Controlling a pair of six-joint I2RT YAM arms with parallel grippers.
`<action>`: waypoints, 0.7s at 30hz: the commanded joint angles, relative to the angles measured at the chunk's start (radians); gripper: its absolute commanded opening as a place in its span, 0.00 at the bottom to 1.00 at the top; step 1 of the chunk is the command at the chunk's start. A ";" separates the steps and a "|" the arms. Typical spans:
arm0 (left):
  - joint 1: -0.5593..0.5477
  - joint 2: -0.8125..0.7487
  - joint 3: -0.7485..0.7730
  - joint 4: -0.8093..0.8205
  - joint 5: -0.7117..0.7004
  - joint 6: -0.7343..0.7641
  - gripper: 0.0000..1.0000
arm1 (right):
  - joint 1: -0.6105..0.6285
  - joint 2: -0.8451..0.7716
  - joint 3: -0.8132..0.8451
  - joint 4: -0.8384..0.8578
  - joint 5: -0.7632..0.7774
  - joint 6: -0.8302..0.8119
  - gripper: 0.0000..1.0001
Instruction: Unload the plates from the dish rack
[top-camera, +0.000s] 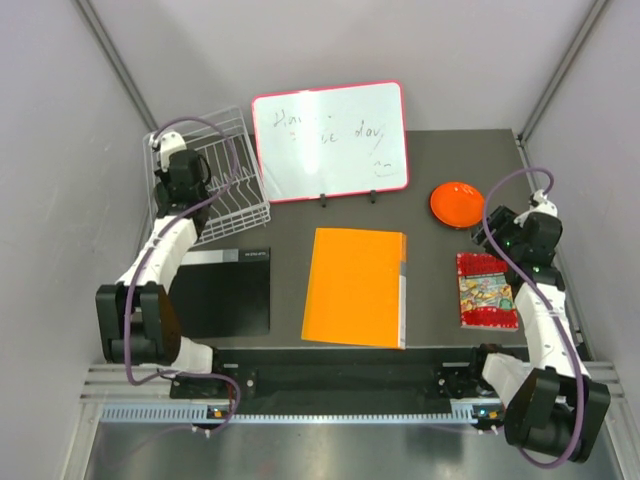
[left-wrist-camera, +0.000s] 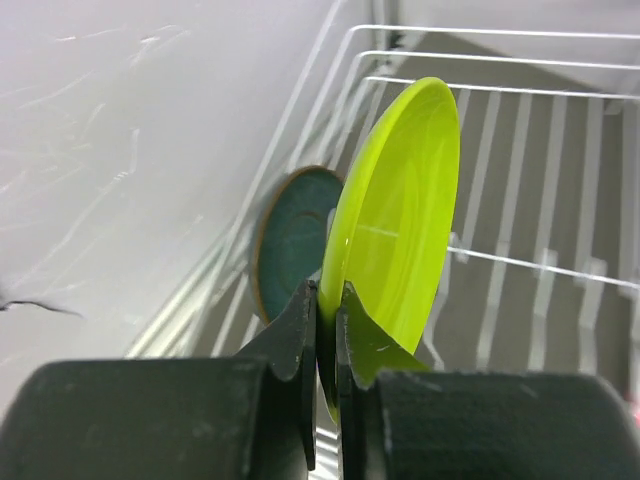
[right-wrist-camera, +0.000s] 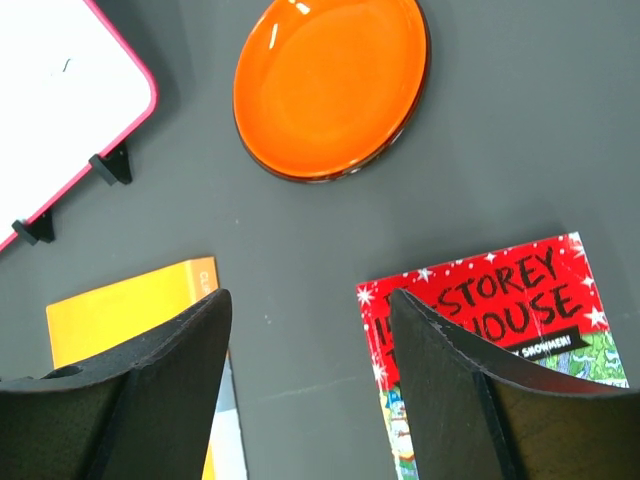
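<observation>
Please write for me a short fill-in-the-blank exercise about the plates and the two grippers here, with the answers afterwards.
The left gripper is ____ on the lime green plate. The dark teal plate stands in the ____, next to the lime green one. The orange plate lies ____ on the table. The right gripper holds ____.
Missing words: shut; dish rack; flat; nothing.
</observation>
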 joint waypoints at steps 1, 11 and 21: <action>-0.028 -0.132 0.027 -0.041 0.042 -0.096 0.00 | 0.010 -0.056 0.050 -0.041 -0.044 -0.021 0.66; -0.107 -0.221 -0.044 0.032 0.749 -0.481 0.00 | 0.193 -0.119 0.070 0.077 -0.200 0.103 0.69; -0.422 -0.121 -0.079 0.138 0.831 -0.540 0.00 | 0.480 -0.047 0.041 0.376 -0.157 0.269 0.70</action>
